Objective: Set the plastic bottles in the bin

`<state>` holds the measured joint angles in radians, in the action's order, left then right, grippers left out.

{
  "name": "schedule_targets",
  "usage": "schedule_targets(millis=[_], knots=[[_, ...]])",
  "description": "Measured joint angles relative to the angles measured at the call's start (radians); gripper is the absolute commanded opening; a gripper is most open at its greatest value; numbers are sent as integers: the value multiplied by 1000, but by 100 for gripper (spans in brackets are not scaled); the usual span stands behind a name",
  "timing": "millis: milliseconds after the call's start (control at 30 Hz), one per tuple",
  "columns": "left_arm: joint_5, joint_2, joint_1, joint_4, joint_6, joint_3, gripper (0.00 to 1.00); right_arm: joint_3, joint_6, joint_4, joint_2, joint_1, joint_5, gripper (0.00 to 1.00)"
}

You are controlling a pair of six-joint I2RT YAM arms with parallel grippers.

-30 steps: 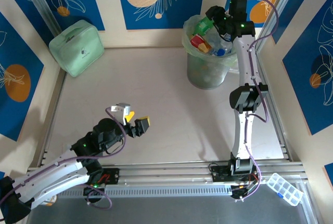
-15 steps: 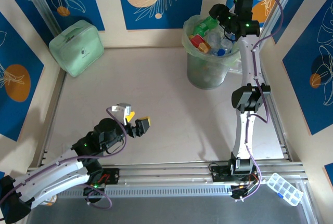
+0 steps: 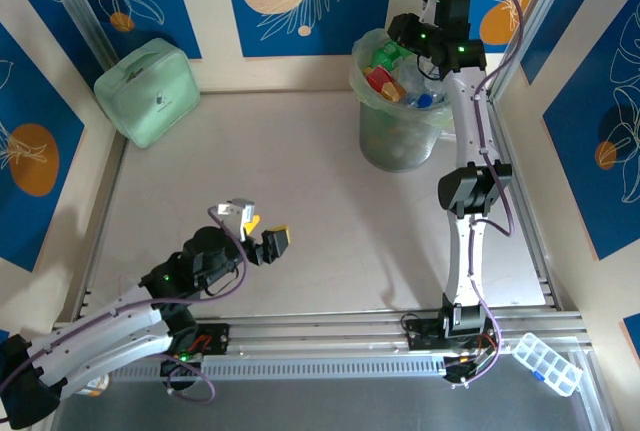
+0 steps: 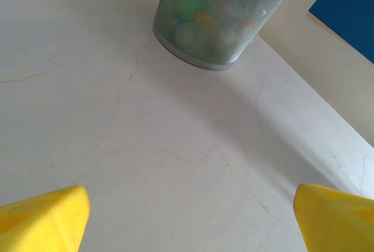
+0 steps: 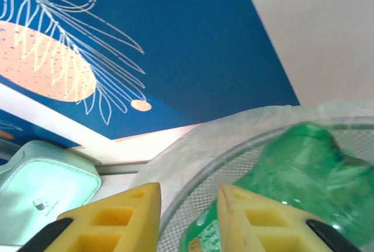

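The bin (image 3: 398, 143), a pale-green bucket with a clear bag liner, stands at the back right, heaped with plastic bottles: a green one (image 3: 386, 53) and a red-labelled one (image 3: 378, 79) lie on top. My right gripper (image 3: 405, 31) hovers over the bin's far rim. In the right wrist view its yellow fingers (image 5: 188, 205) are drawn close, nothing between them, with the bin's rim (image 5: 234, 147) and the green bottle (image 5: 304, 170) just beyond. My left gripper (image 3: 262, 232) hovers at the front left, open and empty. In the left wrist view that gripper (image 4: 190, 220) faces the bin (image 4: 204, 30) across bare table.
A mint-green rounded case (image 3: 148, 91) leans at the back left corner and shows in the right wrist view too (image 5: 41, 187). A small clear organiser box (image 3: 546, 363) sits off the table's front right edge. Blue patterned walls close in the back and sides.
My right gripper has shifted slightly left over the bin's far rim and its jaws have narrowed. The left arm has stayed put.
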<state>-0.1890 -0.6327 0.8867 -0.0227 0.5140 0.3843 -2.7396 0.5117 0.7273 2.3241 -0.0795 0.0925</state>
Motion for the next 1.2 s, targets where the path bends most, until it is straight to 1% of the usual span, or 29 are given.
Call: schedule_targets(millis=[100,433,567,633,667,733,800,900,967,1000,1033,1067,1133,1200], knots=[[0,-6,0,0,-11,0,90,-2,-7,0,11,3,13,23],[0,-37,0,-33,-30,0,91,26,-23,23,38,23,49,22],[0,-38,0,-45,-49,-1,92,41,-42,24,27,22,50,24],[0,-37,0,-45,-56,-1,97,74,-53,24,2,22,50,27],[0,-36,0,-45,-60,-1,100,105,-59,22,-22,21,49,28],[0,-34,0,-45,-74,-2,99,197,-67,10,-90,18,46,32],[1,-20,0,-45,-85,-3,99,337,-69,-34,-196,17,46,36],[0,25,0,-44,-104,-12,99,573,-74,-129,-384,17,45,49],[-14,62,0,-41,-111,-18,99,747,-81,-216,-527,17,43,54],[-26,80,0,-36,-117,-18,100,844,-85,-267,-606,16,40,64],[-39,94,0,-33,-123,-18,99,933,-94,-313,-679,12,36,97],[-56,108,0,-26,-125,-18,99,1036,-99,-358,-765,6,32,99],[-89,132,0,-10,-132,-18,99,1197,-127,-430,-902,-14,20,99],[-119,161,0,0,-144,-18,100,1351,-161,-497,-1031,-61,-14,99]])
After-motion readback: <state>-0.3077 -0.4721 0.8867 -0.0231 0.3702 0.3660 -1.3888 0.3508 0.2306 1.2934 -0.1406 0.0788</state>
